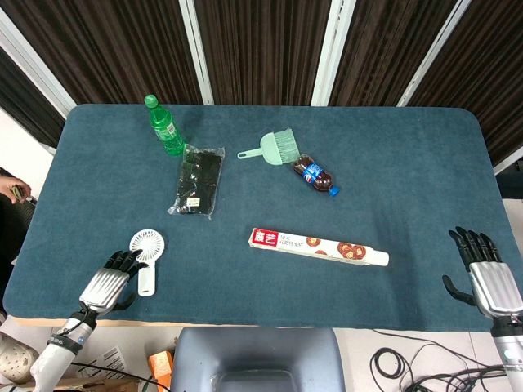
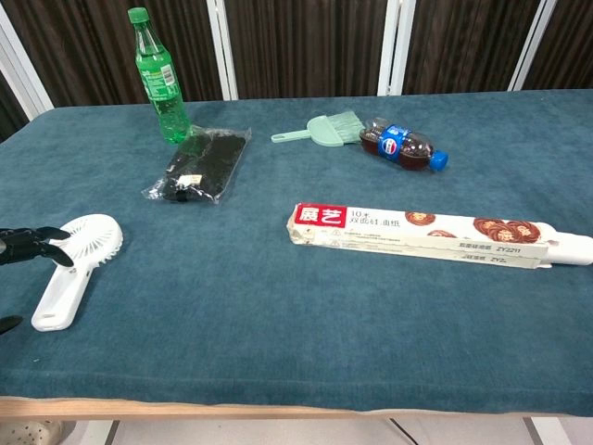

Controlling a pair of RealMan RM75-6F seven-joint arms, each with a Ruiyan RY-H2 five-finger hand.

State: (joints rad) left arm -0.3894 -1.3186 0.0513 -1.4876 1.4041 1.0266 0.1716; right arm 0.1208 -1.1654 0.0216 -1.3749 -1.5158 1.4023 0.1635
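My left hand (image 1: 109, 282) lies at the table's front left, fingers stretched out and holding nothing. In the chest view only its dark fingertips (image 2: 32, 243) show, just left of a white hand-held fan (image 2: 79, 255), whether touching it I cannot tell. The fan (image 1: 147, 249) lies flat, its handle toward the front edge. At the front right edge my right hand (image 1: 484, 273) is empty with fingers spread; the chest view does not show it. A long red-and-white baking paper box (image 1: 317, 246) (image 2: 435, 235) lies in the middle.
A green bottle (image 1: 166, 126) (image 2: 159, 79) stands at the back left beside a black packet (image 1: 198, 180) (image 2: 199, 165). A green brush (image 1: 276, 147) (image 2: 329, 130) and a lying cola bottle (image 1: 316, 175) (image 2: 401, 146) are at the back centre. The blue table (image 1: 409, 163) has a grey chair (image 1: 257, 359) in front.
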